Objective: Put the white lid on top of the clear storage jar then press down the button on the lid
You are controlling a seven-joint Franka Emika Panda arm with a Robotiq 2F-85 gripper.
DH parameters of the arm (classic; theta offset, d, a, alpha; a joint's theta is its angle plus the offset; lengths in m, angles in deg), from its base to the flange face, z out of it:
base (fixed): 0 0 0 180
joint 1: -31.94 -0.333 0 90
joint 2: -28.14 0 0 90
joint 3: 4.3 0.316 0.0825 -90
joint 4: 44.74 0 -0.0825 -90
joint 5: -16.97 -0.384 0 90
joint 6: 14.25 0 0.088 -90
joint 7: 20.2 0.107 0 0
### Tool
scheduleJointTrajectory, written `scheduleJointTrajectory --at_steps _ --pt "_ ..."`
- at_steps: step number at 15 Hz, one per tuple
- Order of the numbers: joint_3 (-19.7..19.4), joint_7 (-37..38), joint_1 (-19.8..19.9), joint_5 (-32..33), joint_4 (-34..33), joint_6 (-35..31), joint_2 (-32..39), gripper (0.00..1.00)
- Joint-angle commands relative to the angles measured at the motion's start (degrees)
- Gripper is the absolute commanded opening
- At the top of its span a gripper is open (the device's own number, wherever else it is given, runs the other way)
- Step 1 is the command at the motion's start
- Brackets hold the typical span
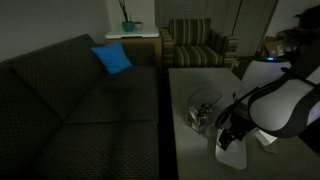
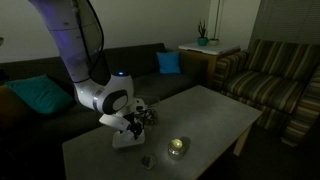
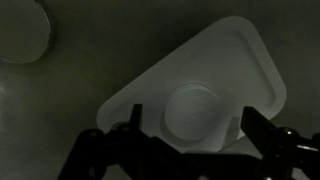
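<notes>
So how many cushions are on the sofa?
2. A blue cushion at the sofa end near the armchair, a teal cushion at the opposite end; the robot arm may hide more.

One white lid (image 3: 215, 70), one clear jar (image 1: 203, 112), seemingly one tin (image 2: 178, 147).

The grey surface (image 2: 215, 105) is rectangular. A flat white lid (image 2: 126, 141) lies on it close to one long edge, and the wrist view shows its round button (image 3: 195, 110) facing up. A clear jar (image 1: 204, 110) stands just beside the lid. A small round shiny tin (image 2: 177, 147) sits near the lid, further in. A small dark item (image 2: 146, 161), too dim to identify, lies between them.
</notes>
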Motion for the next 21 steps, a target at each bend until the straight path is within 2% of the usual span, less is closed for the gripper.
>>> scheduleJointTrajectory --at_steps 1,3,5,12,17,21 --pt "-0.5 0.3 -0.4 -0.1 -4.1 2.3 2.9 1.0" --pt "-0.6 0.4 -0.6 0.0 -5.0 2.6 3.6 1.0" --pt "-0.4 0.2 -0.5 0.1 -5.2 2.9 3.5 0.74" --pt "-0.8 1.0 -0.8 -0.2 -2.3 1.6 1.0 0.29" --pt "-2.1 3.2 -1.4 -0.6 1.8 -1.7 -1.3 0.29" --pt "-4.5 6.0 -2.4 -1.0 8.5 -4.3 -5.6 0.29"
